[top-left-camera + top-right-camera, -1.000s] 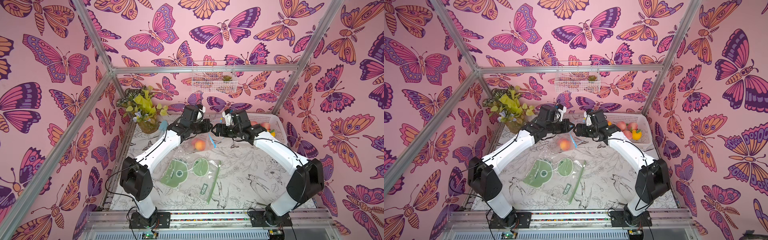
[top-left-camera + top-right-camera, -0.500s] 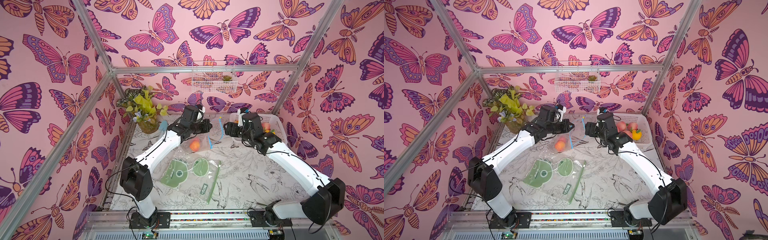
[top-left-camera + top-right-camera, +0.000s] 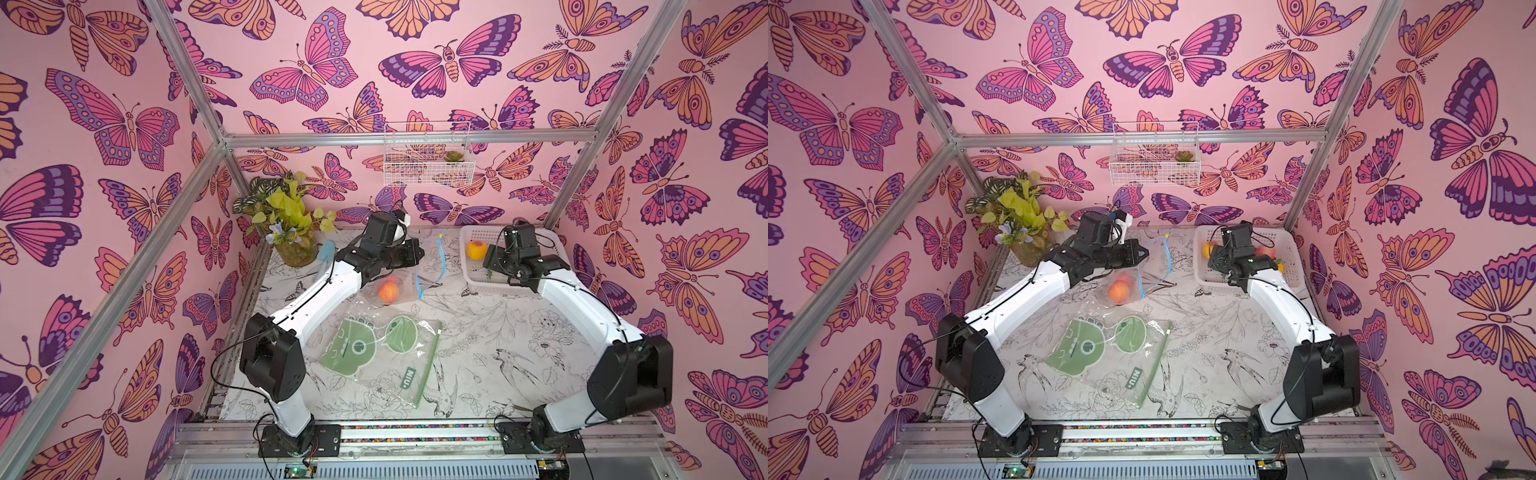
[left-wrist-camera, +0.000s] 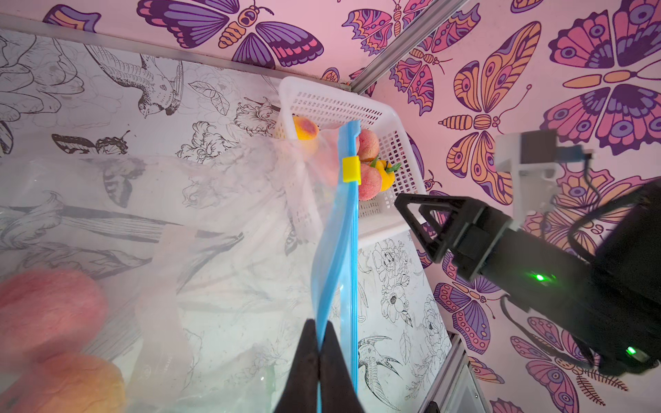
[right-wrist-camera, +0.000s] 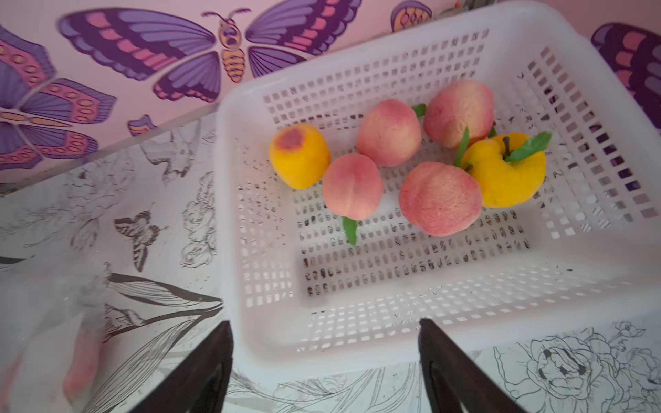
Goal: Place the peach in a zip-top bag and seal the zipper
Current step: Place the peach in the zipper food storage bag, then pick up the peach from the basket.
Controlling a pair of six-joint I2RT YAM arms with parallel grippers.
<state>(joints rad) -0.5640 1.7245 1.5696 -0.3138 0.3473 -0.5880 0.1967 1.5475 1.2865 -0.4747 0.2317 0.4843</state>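
Note:
A clear zip-top bag [image 3: 405, 276] [image 3: 1133, 276] with a blue zipper strip [image 4: 339, 229] hangs at the back middle of the table. My left gripper [image 4: 318, 343] [image 3: 419, 253] is shut on that strip. A yellow slider [image 4: 351, 170] sits at the strip's far end. The peach [image 3: 388, 291] [image 3: 1119, 291] [image 4: 46, 311] rests in the bottom of the bag, with another orange round against it. My right gripper [image 5: 324, 323] [image 3: 488, 259] stands open and empty over the near edge of the white basket [image 5: 590, 286] [image 3: 552, 245], apart from the bag.
Several peaches [image 5: 352, 191] and a yellow fruit [image 5: 504, 175] lie in the basket at the back right. A second bag with green prints [image 3: 382, 353] lies flat at the table's front middle. A potted plant [image 3: 291, 249] stands back left. A wire shelf [image 3: 428, 158] hangs on the back wall.
My right arm has drawn away from the bag's mouth to the right and now hangs over the basket. The left gripper keeps its hold, and the peach is still in the bag.

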